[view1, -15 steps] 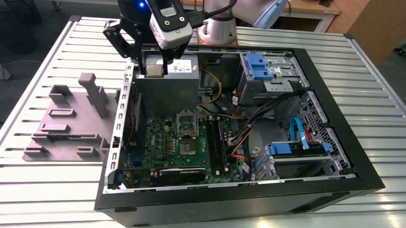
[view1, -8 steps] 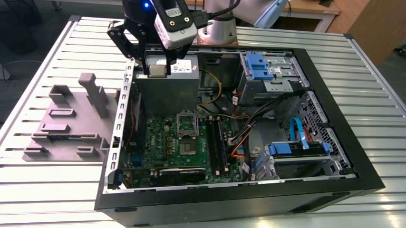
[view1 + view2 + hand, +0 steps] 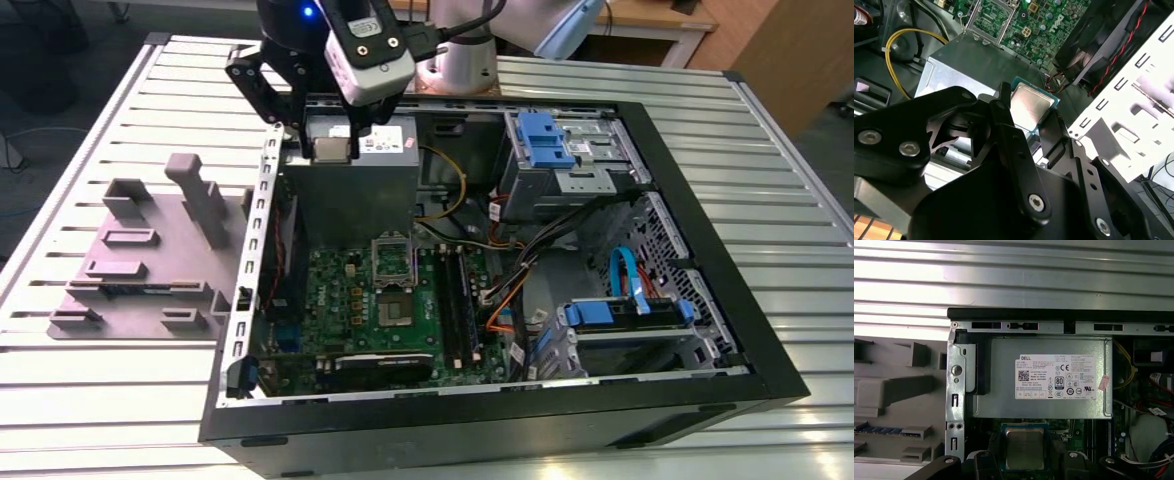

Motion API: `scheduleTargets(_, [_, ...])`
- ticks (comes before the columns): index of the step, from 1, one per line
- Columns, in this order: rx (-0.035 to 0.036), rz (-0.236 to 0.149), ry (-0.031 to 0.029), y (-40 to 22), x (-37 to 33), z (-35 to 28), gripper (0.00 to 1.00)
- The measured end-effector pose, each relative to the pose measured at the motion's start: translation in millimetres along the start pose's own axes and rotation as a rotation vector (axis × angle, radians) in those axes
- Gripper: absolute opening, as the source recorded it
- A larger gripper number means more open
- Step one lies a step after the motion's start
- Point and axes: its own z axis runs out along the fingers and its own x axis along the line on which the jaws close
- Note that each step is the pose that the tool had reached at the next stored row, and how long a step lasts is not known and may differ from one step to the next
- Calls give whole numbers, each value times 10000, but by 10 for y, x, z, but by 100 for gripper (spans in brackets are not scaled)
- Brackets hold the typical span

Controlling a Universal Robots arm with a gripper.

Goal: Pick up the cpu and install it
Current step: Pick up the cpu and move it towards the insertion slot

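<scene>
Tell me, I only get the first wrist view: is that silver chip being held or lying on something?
Observer: Held. In the second wrist view the gripper has its black fingers clamped on two edges of the cpu.
Operator: How high is it?
Observer: The exterior view shows it in the air over the grey power supply.
Operator: Any socket in sight?
Observer: Yes, the exterior view shows a silver square socket frame on the green motherboard.

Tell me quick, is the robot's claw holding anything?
Gripper: closed, holding the cpu between its fingers.
</scene>
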Motion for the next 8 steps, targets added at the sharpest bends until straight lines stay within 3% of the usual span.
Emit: scheduleTargets(8, [1,0,0,-17,1,-1,47])
